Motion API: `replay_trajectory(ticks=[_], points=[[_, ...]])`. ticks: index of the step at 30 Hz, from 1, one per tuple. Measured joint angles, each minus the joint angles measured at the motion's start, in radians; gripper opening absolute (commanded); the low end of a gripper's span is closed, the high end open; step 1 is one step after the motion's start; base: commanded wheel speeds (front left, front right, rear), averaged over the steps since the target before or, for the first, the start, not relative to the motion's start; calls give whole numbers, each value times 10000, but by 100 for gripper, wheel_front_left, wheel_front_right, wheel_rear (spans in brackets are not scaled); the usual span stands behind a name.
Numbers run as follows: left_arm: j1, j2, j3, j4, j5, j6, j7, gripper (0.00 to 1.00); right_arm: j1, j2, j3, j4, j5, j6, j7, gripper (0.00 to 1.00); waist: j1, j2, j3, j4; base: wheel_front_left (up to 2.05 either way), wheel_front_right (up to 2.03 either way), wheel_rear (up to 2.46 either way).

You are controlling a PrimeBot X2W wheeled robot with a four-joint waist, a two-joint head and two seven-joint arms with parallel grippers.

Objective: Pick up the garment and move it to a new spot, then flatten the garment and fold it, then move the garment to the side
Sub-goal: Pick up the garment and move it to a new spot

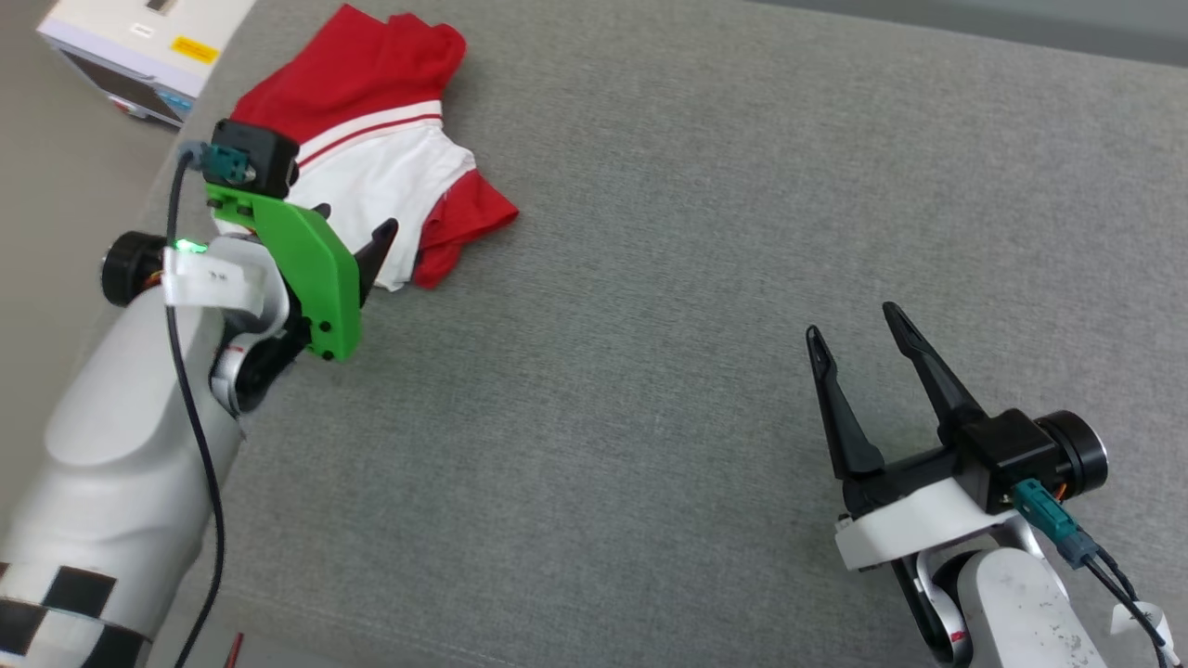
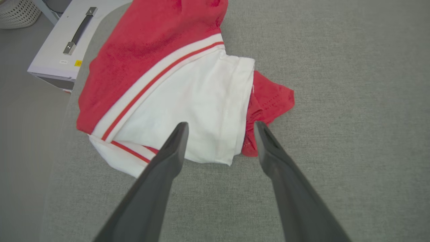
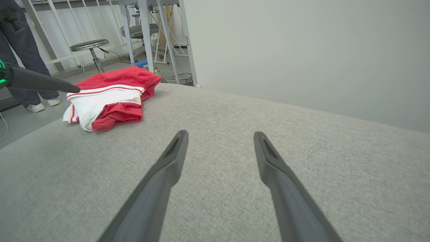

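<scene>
The left gripper [image 1: 357,218] stands with its jaws spread wide and nothing between them. The garment [image 1: 371,121] lies bunched just ahead of its fingertips, on the grey fabric surface [image 1: 650,278]. In the left wrist view the two tips of the left gripper [image 2: 220,123] straddle the near edge of the garment [image 2: 188,101]. One tip is over the white sleeve and the other at the red fold beside it (whether they touch the cloth I cannot tell). The folds facing up are red and white, crossed by red-and-white striped trim.

Beyond the garment and to the gripper's left sits a white case [image 2: 67,43] with a dark handle. It carries a small yellow sticker and a white label, both too small to read.

The right gripper [image 1: 852,320] is likewise spread and empty, low over bare fabric. The garment [image 3: 111,97] is well apart from it, ahead and to its left. Past it stand a round stool [image 3: 89,45] and a person's legs [image 3: 20,50].
</scene>
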State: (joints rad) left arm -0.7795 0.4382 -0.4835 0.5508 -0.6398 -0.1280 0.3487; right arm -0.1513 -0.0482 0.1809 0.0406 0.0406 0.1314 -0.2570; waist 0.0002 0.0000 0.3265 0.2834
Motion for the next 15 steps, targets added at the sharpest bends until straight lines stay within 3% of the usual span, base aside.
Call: replay_trajectory(ticks=[6, 15], points=[[-722, 756, -579, 422, -1590, 0, 1415, 100, -210, 2, 213, -19, 0, 0, 0, 100, 0, 0, 657, -683, 0, 0, 0], [-1002, 1131, -1145, 1137, -2403, 0, 1597, 100, -365, 2, 232, -2, 0, 0, 0, 100, -1, 0, 1368, -1381, 0, 0, 0]])
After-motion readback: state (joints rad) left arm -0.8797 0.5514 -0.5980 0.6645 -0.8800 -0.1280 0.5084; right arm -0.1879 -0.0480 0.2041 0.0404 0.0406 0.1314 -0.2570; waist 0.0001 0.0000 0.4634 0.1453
